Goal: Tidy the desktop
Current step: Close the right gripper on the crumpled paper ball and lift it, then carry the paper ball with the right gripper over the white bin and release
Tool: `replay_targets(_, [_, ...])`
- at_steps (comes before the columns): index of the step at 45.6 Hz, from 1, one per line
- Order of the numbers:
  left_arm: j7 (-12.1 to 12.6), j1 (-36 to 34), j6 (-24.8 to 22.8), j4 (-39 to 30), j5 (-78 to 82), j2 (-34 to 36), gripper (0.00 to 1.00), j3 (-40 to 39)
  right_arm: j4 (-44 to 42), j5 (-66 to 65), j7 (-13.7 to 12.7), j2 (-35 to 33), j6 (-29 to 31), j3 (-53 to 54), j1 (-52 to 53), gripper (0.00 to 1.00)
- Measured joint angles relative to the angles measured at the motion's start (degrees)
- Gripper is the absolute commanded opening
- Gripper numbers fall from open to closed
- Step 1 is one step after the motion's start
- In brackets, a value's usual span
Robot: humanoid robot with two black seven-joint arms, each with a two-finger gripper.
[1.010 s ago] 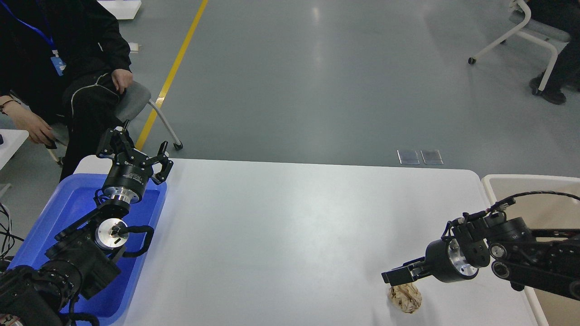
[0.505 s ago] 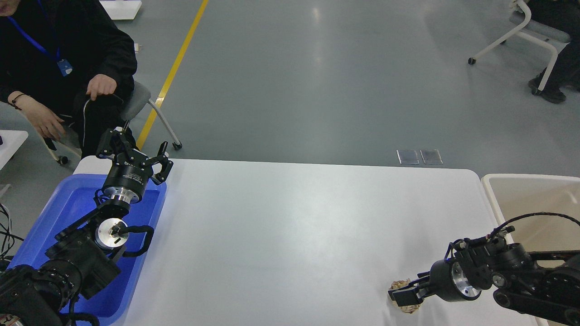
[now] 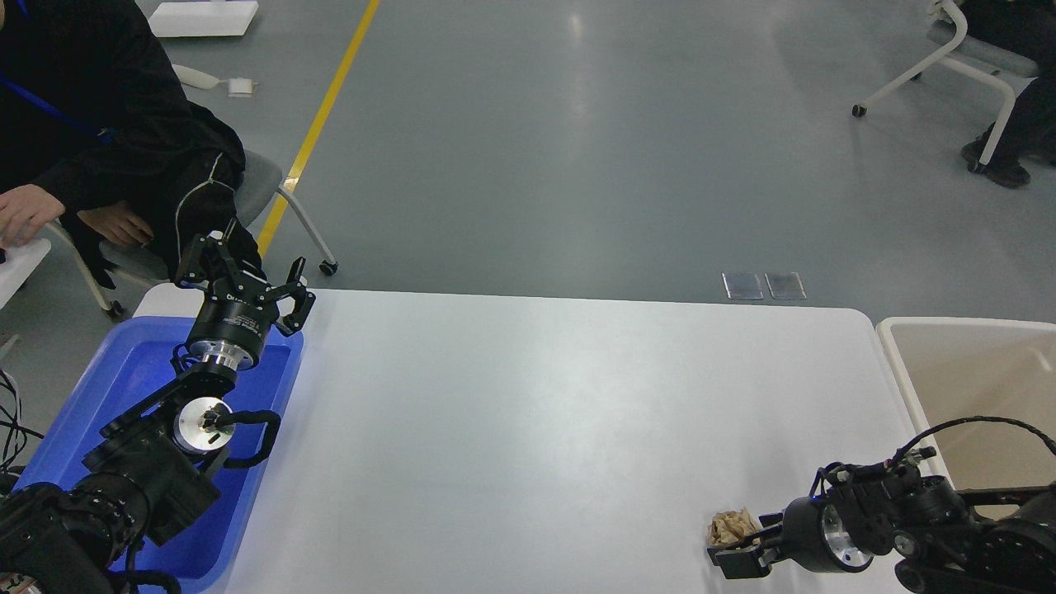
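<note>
The white desktop [image 3: 528, 412] fills the middle of the head view. A crumpled brown paper ball [image 3: 729, 525] lies near its front right edge. My right gripper [image 3: 736, 546] is low at the ball, with one finger below it and one beside it. The ball is partly hidden, and I cannot tell whether the fingers press on it. My left gripper [image 3: 244, 276] is open and empty, raised over the far end of the blue tray [image 3: 99, 388].
A beige bin [image 3: 965, 363] stands off the desktop's right edge, behind my right arm. A seated person in black [image 3: 124, 157] is close behind the tray at the far left. A chair [image 3: 973, 58] stands at the far right.
My right gripper has come down and toward the front edge, from just above the paper ball to around it. The left arm has not moved. The seated person has shifted.
</note>
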Motion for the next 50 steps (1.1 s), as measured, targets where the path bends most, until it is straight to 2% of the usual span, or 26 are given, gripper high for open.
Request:
replay_targets(2, [0.00,0.00,0.00,0.00,0.00,0.00,1.00,0.00,-0.28,-0.25,0.16,0.10,-0.36,-0.07,-0.15,0.00])
replay_targets(28, [0.00,0.00,0.03,0.00,0.00,0.00,1.00,0.01,-0.98,-0.74,1.07,-1.27,-1.64,-0.28,1.44,0.00])
replay_targets(38, [0.00,-0.01,0.03,-0.01,0.00,0.00,1.00,0.01,4.64,2.52,1.16,-7.18,1.23,0.02,7.23,0.00])
replay_targets(50, [0.00,-0.02,0.03,0.00,-0.01,0.00,1.00,0.01,13.07,8.42,1.22,-16.62,8.26,0.54,18.19,0.00])
